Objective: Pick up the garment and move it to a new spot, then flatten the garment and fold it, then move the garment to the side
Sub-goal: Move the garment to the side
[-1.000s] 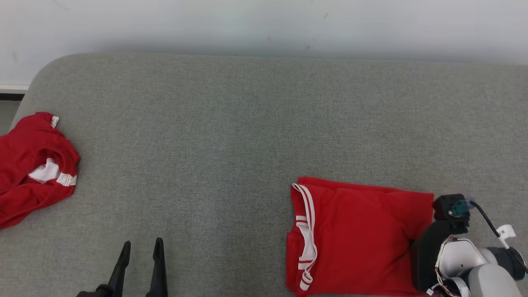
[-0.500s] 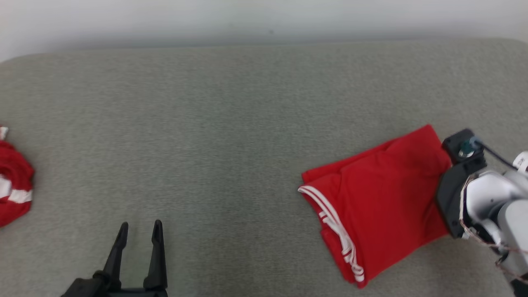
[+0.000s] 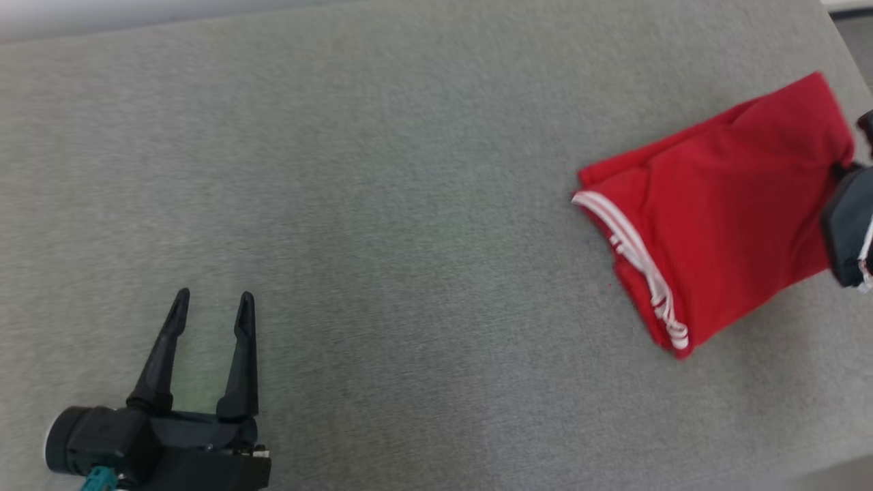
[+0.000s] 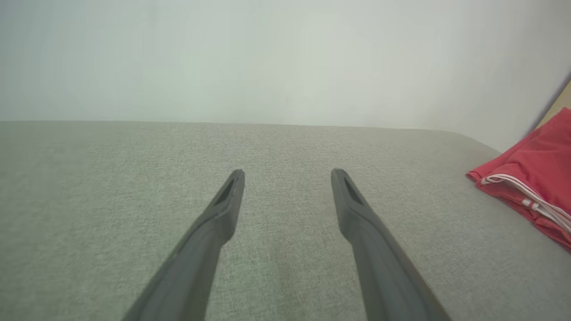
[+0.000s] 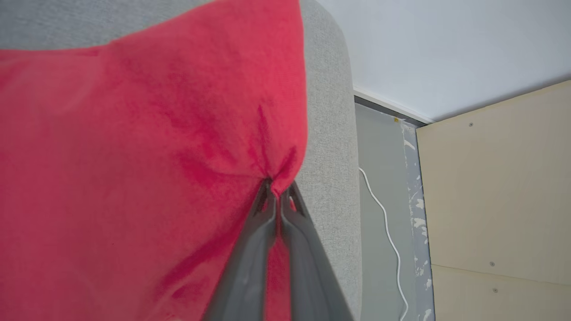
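The folded red garment is held up by its right edge at the far right of the grey padded surface, near its right edge. The right gripper is clamped on 1 pinch of cloth at the garment's right edge. The left gripper, near left, stands spread, empty. Judged light, soft, limp: folds may slip; pinch all layers at an edge.

Left hand low, jaws spread wide, right hand clamped tight on garment edge
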